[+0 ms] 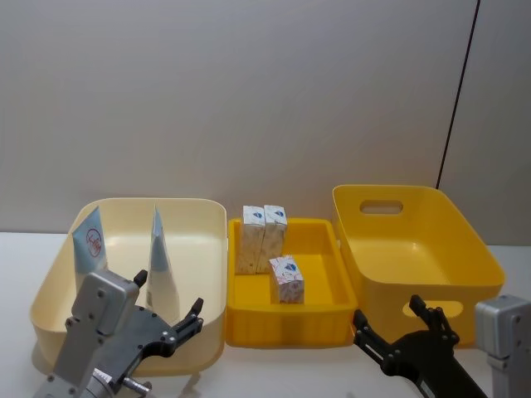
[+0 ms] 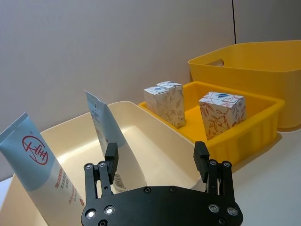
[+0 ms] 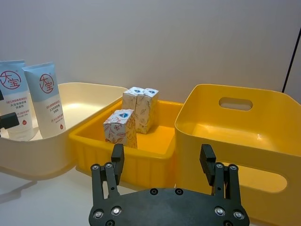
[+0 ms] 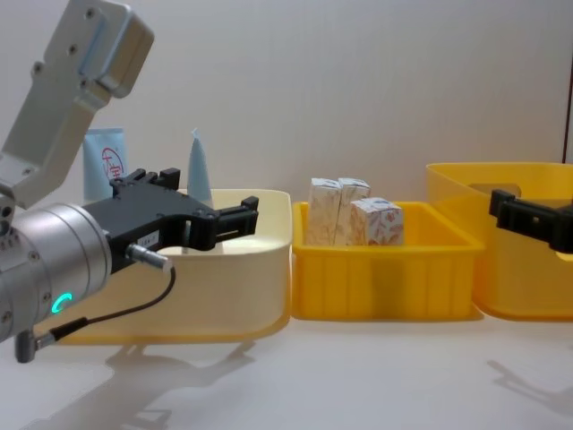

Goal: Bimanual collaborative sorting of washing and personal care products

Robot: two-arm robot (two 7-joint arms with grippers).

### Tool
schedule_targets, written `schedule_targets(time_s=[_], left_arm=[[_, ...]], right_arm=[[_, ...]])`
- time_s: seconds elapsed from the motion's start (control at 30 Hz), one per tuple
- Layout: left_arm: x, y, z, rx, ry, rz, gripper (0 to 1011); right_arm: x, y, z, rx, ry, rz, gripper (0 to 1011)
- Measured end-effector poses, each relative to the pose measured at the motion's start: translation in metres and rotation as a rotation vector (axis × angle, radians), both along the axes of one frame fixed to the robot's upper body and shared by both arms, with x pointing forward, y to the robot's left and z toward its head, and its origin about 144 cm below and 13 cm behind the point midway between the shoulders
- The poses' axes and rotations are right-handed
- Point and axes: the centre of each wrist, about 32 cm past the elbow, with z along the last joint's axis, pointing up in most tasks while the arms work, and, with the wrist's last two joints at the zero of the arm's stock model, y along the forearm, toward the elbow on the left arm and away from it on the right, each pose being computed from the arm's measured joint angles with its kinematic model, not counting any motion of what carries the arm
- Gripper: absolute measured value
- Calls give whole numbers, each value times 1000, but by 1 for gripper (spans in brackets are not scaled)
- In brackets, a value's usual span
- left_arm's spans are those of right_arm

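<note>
two open, empty pincers hover at the near side of three bins holding care products.

the left pincer [image 1: 170,294] has its jaws spread with nothing between them, just in front of the cream bin [image 1: 149,203], where two blue-and-white tubes [image 1: 159,257] stand on end. the right pincer [image 1: 388,311], also spread and empty, sits low by the near wall of the deep yellow bin [image 1: 415,195]. between the two bins a shallow yellow tray [image 1: 286,327] holds three speckled cartons [image 1: 263,236], two touching at the back and one nearer. likely risks: a jaw could clip a rim and shove that bin along the counter [image 1: 274,373], a nudged tube could topple, or a grab at the paired cartons could tip the neighbour.
</note>
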Motion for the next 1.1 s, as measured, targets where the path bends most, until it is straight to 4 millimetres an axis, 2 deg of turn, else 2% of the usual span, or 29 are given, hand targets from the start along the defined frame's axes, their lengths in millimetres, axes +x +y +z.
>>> schedule_targets(time_s=[0.8, 1.1], left_arm=[[0, 0, 0, 0, 0, 0, 1000], [0, 0, 0, 0, 0, 0, 997]], right_arm=[[0, 0, 0, 0, 0, 1, 1001], [7, 2, 17, 10, 27, 62, 1001]])
